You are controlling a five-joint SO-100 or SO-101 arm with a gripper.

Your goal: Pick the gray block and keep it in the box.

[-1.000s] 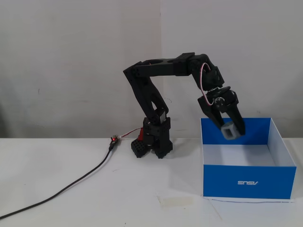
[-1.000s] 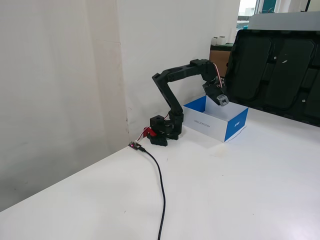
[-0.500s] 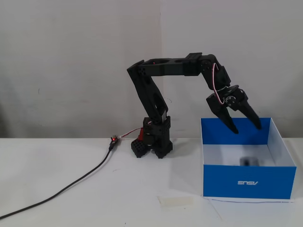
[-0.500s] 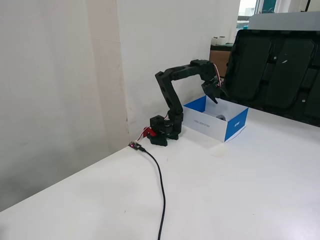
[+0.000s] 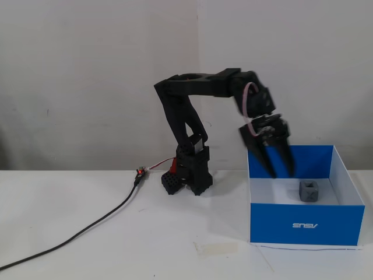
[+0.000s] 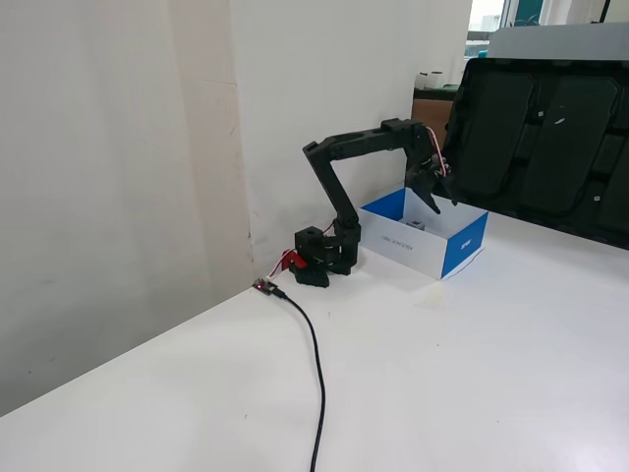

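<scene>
The gray block (image 5: 309, 191) is a small dark cube lying on the white floor of the blue box (image 5: 303, 224), toward its middle right. In a fixed view its top just shows above the box's near wall (image 6: 417, 225). The box (image 6: 462, 251) has white lettering on one outer side. My black gripper (image 5: 281, 174) hangs over the box's left part with its two fingers apart and pointing down, empty, to the left of and above the block. It also shows above the box in a fixed view (image 6: 444, 205).
The arm's base (image 5: 189, 175) stands on the white table left of the box. A black cable (image 5: 87, 230) runs from the base toward the front left. A strip of tape (image 5: 218, 249) lies in front of the box. A dark panel (image 6: 550, 138) stands behind the box.
</scene>
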